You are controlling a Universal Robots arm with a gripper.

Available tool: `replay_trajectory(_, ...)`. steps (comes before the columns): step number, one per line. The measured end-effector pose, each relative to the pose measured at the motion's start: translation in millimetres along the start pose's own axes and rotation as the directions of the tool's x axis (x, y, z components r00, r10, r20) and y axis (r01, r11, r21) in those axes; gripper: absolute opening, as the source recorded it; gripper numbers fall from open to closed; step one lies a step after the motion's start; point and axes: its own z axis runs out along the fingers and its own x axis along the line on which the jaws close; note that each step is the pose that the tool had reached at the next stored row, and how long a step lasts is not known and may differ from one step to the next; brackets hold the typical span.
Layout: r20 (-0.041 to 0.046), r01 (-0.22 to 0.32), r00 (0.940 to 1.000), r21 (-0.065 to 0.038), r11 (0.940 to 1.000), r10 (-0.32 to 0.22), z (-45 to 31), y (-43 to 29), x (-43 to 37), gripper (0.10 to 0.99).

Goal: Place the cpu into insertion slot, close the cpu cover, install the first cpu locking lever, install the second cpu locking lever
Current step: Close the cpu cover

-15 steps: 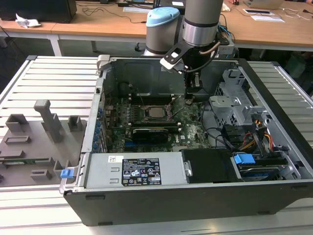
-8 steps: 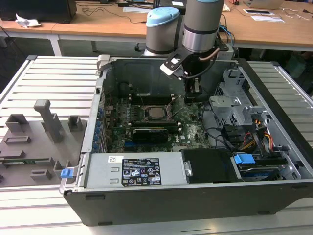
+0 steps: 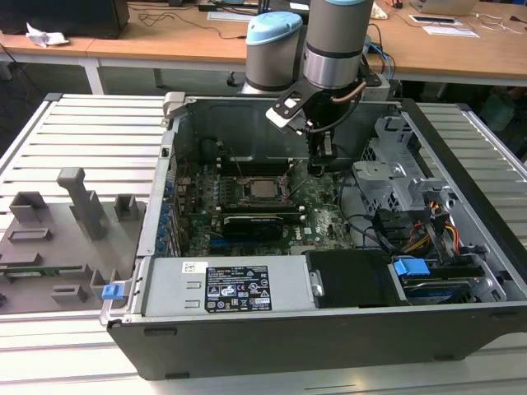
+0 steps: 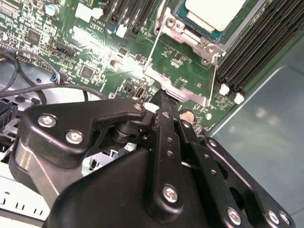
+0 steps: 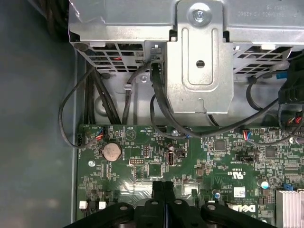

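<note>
Reaching into the open computer case (image 3: 247, 337) above the green motherboard (image 5: 199, 161), with gripper (image 4: 164, 99) pressed together and empty, tip just beside the free edge of the cpu cover (image 4: 187, 95), likely to push that seemingly open frame shut. Resting square in the insertion slot (image 4: 190, 31) beside it: the cpu (image 4: 213, 12), small, flat, silvery-grey.

The black metal pincer (image 5: 164, 184) hangs over a green printed circuit board (image 5: 199, 161), its two fingers (image 5: 157, 192) pressed flat together with only a thin seam between them. A round silver coin battery (image 5: 112, 151) lies on the board near the tip. Black cables (image 5: 156, 104) loop from the board to a grey perforated sheet-metal drive cage (image 5: 199, 61). A silver finned heatsink (image 5: 290, 209) stands on the board, well apart from the battery.
</note>
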Motion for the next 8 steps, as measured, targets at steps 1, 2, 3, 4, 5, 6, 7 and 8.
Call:
replay_trajectory(1, 0.0, 0.0, 1.0, 0.0, 1.0, 0.0, -0.1, -1.1, 0.0, 0.106)
replay_trajectory(2, 0.0, 0.0, 1.0, 0.0, 1.0, 0.0, -0.1, -2.3, 0.0, 0.106)
replay_trajectory(3, 0.0, 0.0, 1.0, 0.0, 1.0, 0.0, -0.2, -3.2, 0.0, 0.106)
replay_trajectory(4, -0.0001, 0.0, 1.0, 0.0, 1.0, 0.0, -0.2, -4.2, 0.0, 0.106)
replay_trajectory(5, 0.0, 0.0, 1.0, 0.0, 1.0, 0.0, -0.3, -5.0, 0.0, 0.106)
replay_trajectory(6, 0.0, 0.0, 1.0, 0.0, 1.0, 0.0, -0.4, -5.9, 0.0, 0.106)
replay_trajectory(7, 0.0, 0.0, 1.0, 0.0, 1.0, 0.0, -0.4, -6.5, 0.0, 0.106)
replay_trajectory(8, 0.0, 0.0, 1.0, 0.0, 1.0, 0.0, -0.4, -7.1, 0.0, 0.106)
